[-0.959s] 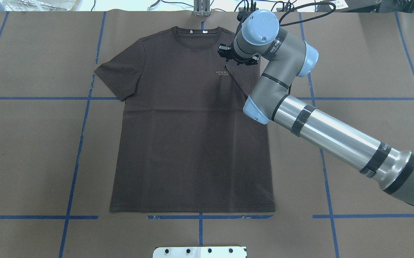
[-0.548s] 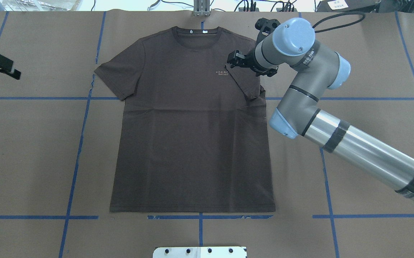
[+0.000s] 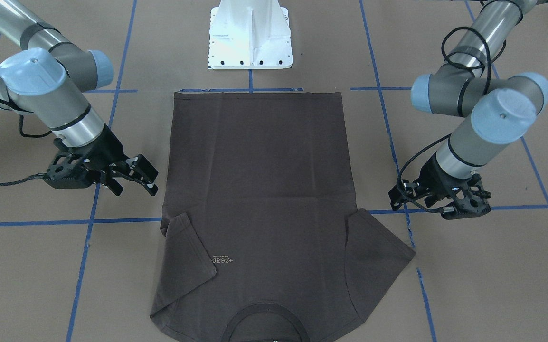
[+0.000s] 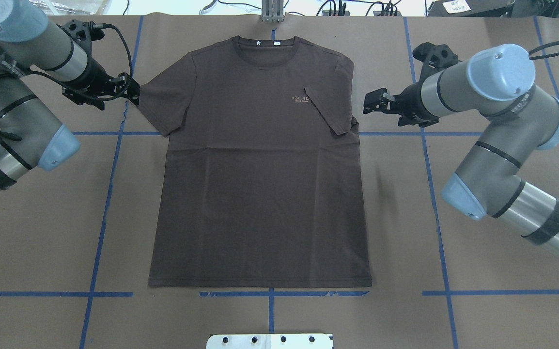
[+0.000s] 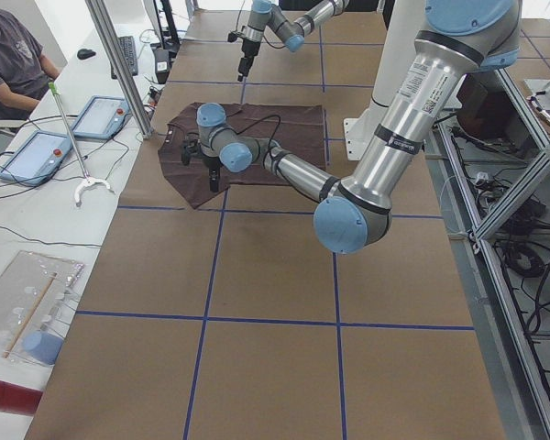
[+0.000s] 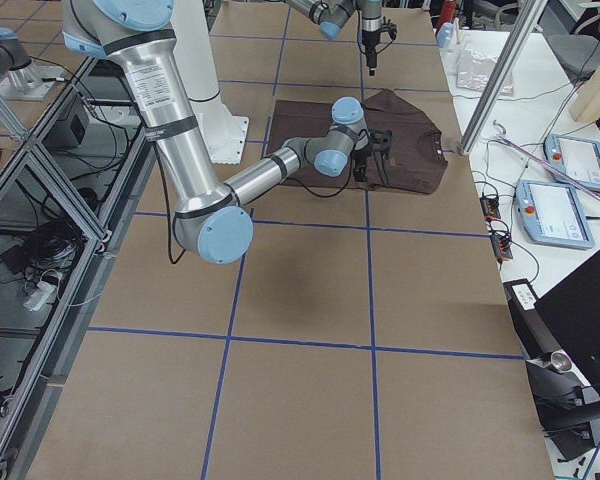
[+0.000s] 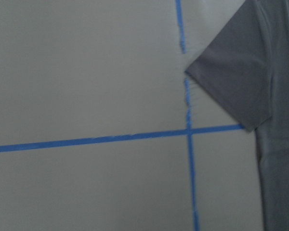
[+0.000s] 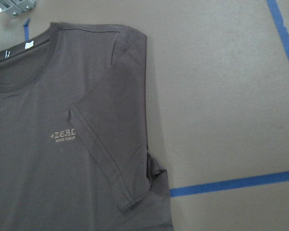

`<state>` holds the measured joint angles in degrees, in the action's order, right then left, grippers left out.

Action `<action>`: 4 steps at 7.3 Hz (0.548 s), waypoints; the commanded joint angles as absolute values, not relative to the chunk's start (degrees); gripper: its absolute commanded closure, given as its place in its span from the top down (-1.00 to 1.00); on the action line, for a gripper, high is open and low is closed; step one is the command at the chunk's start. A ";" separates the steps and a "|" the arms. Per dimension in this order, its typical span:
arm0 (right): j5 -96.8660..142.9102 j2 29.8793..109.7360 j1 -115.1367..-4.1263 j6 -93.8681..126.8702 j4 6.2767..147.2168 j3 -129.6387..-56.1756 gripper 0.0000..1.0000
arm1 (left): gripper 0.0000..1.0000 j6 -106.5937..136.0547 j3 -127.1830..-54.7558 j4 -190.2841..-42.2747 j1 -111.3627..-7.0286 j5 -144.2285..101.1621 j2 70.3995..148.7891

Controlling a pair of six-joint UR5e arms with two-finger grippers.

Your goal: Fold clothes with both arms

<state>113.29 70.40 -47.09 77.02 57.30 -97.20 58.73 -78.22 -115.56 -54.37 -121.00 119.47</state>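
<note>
The dark grey-brown T-shirt (image 4: 260, 194) lies flat on the brown table, collar at the far edge. Its sleeve on my right side (image 4: 330, 109) is folded in over the chest beside the pale lettering; it also shows in the right wrist view (image 8: 111, 134). The other sleeve (image 4: 161, 104) lies spread out, seen in the left wrist view (image 7: 236, 82). My right gripper (image 4: 370, 103) is open and empty, just off the shirt's right edge. My left gripper (image 4: 133, 91) looks open and empty, its tips at the spread sleeve's outer edge. Both show in the front view: right (image 3: 146, 178), left (image 3: 396, 198).
Blue tape lines (image 4: 110, 194) grid the brown table cover. The white base pedestal (image 3: 250, 35) stands at the near edge behind the shirt's hem. A metal bracket (image 4: 272, 12) and cables sit at the far edge. Operators' tablets (image 5: 37, 156) lie beyond it.
My right gripper has drawn back to the right off the shirt, leaving the sleeve folded over the chest. My left arm has come in from the left up to the spread sleeve.
</note>
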 commanded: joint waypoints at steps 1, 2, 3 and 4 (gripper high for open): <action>113.91 74.70 -47.55 76.99 57.39 -102.04 1.00 | 0.63 60.21 -61.59 -126.54 -53.88 -114.71 126.26; 113.65 74.71 -47.46 77.08 57.39 -102.48 1.00 | 0.55 60.29 -59.96 -128.48 -53.88 -114.70 126.56; 113.56 74.62 -47.37 77.08 57.48 -102.13 1.00 | 0.46 60.29 -59.51 -128.67 -53.88 -114.70 126.74; 113.47 74.45 -47.37 77.08 57.57 -102.13 1.00 | 0.40 60.21 -59.24 -128.67 -53.79 -114.70 126.74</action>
